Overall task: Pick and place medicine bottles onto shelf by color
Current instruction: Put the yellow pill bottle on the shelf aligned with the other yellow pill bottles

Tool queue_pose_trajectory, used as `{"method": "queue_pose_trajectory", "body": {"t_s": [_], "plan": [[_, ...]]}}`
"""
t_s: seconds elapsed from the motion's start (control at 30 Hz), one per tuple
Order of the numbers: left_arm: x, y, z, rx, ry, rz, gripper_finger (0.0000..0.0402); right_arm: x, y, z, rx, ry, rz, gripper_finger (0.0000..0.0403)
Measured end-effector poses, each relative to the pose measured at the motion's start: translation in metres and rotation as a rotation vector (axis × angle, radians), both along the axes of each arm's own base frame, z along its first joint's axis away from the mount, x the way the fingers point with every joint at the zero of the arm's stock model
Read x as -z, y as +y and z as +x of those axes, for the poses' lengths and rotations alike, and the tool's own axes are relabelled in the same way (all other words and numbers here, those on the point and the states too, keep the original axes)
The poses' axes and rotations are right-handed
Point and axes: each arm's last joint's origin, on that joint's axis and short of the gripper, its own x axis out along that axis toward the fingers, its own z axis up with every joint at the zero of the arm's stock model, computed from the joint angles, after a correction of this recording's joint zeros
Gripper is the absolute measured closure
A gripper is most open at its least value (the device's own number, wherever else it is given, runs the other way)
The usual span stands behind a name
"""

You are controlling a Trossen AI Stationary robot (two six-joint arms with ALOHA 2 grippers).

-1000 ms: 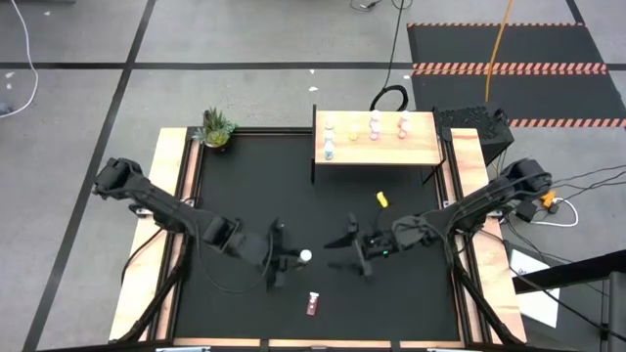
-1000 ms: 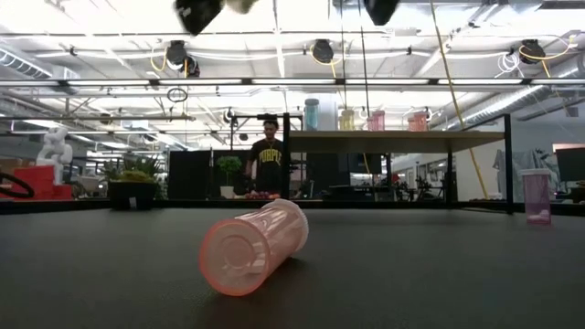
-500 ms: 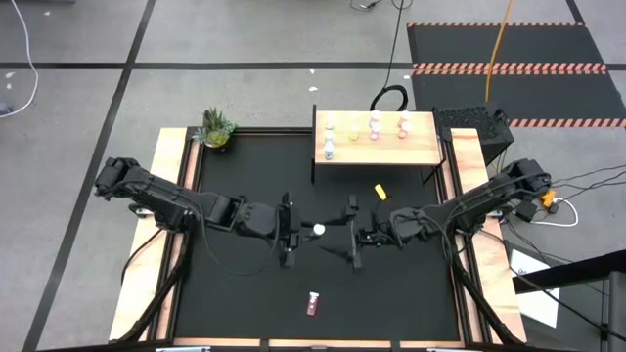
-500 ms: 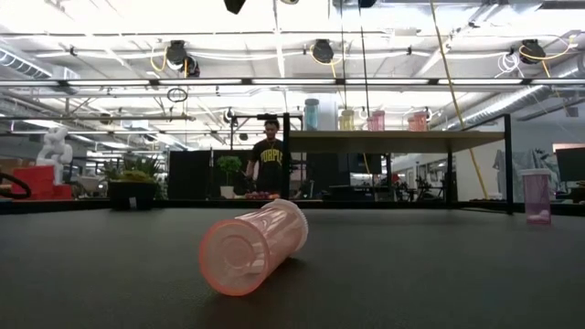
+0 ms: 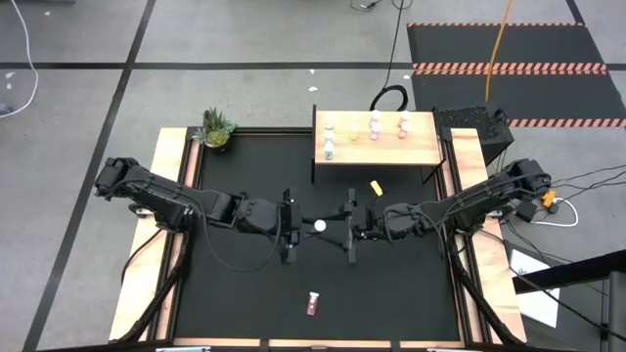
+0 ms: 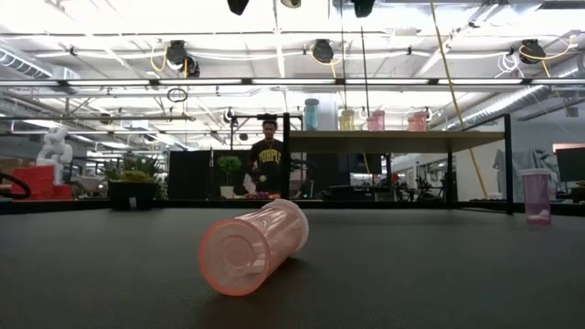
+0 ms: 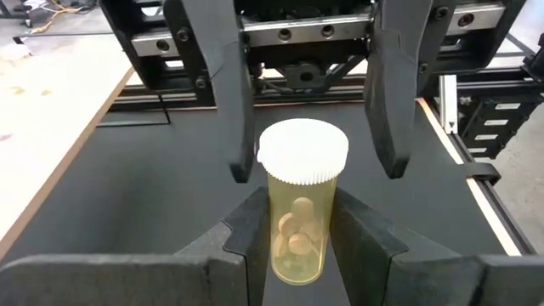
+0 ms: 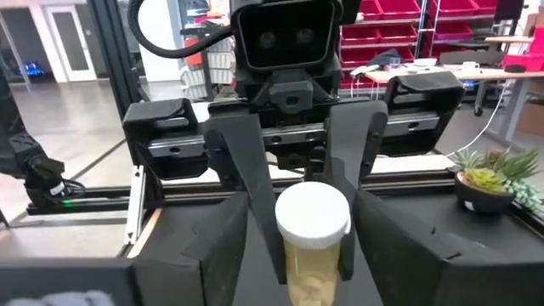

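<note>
My left gripper (image 5: pixel 299 227) is over the table's middle, shut on a yellow-gold medicine bottle (image 7: pixel 297 229) with a white cap (image 5: pixel 319 226). My right gripper (image 5: pixel 340 230) faces it from the table's right and is open. Its fingers (image 7: pixel 236 102) stand on either side of the cap, apart from it. The pale wood shelf (image 5: pixel 421 149) at the far edge carries several upright bottles (image 5: pixel 375 125). A dark red bottle (image 5: pixel 313 303) lies on its side near the near edge; the low view shows it close up (image 6: pixel 251 247). My left gripper pinches the bottle's clear yellow body (image 7: pixel 296 255) between its two fingers (image 7: pixel 242 234). The fingers come level from the table's left and lie across the bottle. The bottle is lifted clear of the table, held upright, with its cap end (image 7: pixel 303 151) up.
A small green potted plant (image 5: pixel 216 128) stands at the far left corner. A small yellow object (image 5: pixel 375 186) is on the right arm near its wrist. A pink bottle (image 6: pixel 537 196) stands upright at the right in the low view. A person (image 6: pixel 266 155) stands in the room beyond the table.
Both grippers have moved up and toward the far edge, and they now face each other more closely. The left gripper has carried the yellow-gold bottle along. The right gripper's open fingers now stand around the cap.
</note>
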Motion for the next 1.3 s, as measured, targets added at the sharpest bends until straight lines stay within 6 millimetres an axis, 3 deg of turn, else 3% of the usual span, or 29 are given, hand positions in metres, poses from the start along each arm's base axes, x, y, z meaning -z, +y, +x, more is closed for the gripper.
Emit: {"method": "queue_pose_trajectory", "body": {"t_s": [0.7,0.87,1.07,1.3], "plan": [[0.000,0.008,0.002,-0.014,0.004,-0.023,0.0280,0.002,-0.010,0.002,0.029,0.019,-0.010,0.0295],[-0.001,0.012,0.003,-0.059,-0.003,-0.019,0.0222,0.001,-0.016,0.000,0.086,0.039,-0.023,0.0291],[0.003,0.028,0.001,-0.136,0.056,0.003,0.0139,-0.014,-0.035,-0.019,0.223,0.090,-0.082,0.0288],[-0.001,0.052,-0.017,-0.214,0.163,0.012,0.0087,-0.028,-0.090,-0.053,0.517,0.169,-0.151,0.0287]]}}
